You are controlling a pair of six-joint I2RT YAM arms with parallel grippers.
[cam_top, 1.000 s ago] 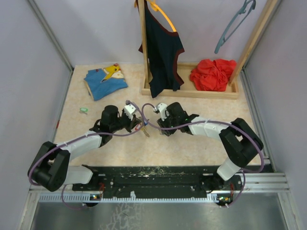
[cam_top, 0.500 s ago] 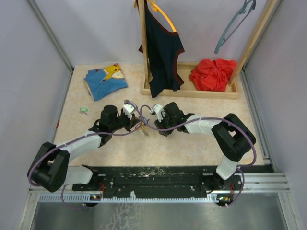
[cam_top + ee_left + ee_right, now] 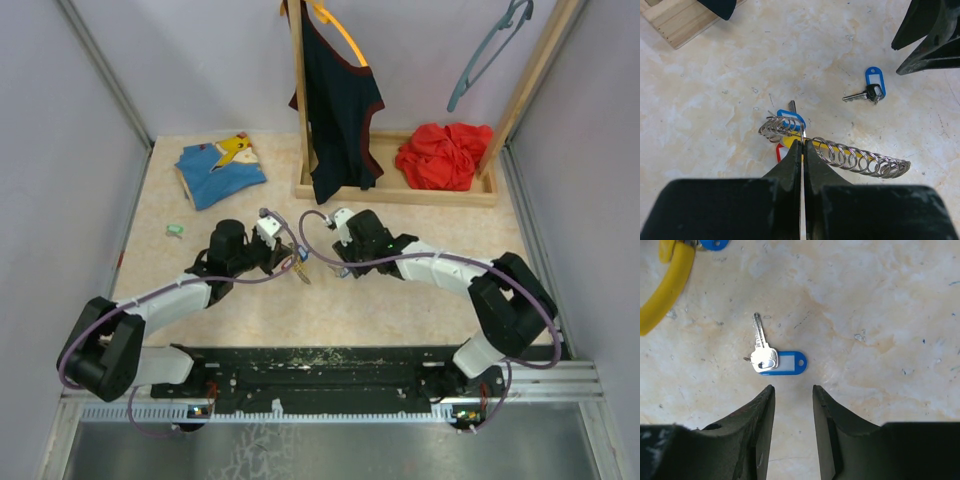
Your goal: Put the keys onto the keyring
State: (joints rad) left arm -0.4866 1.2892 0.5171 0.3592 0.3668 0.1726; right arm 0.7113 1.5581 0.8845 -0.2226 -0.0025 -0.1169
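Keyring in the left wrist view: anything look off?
Yes: the keyring, pinched in the shut left hand, is splayed into a long loose coil instead of a flat ring.

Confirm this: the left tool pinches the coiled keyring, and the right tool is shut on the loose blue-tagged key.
Wrong on one point. The right tool is open; the loose blue-tagged key lies ungripped on the table just ahead of it, as the right wrist view shows. The left tool does pinch the coiled keyring.
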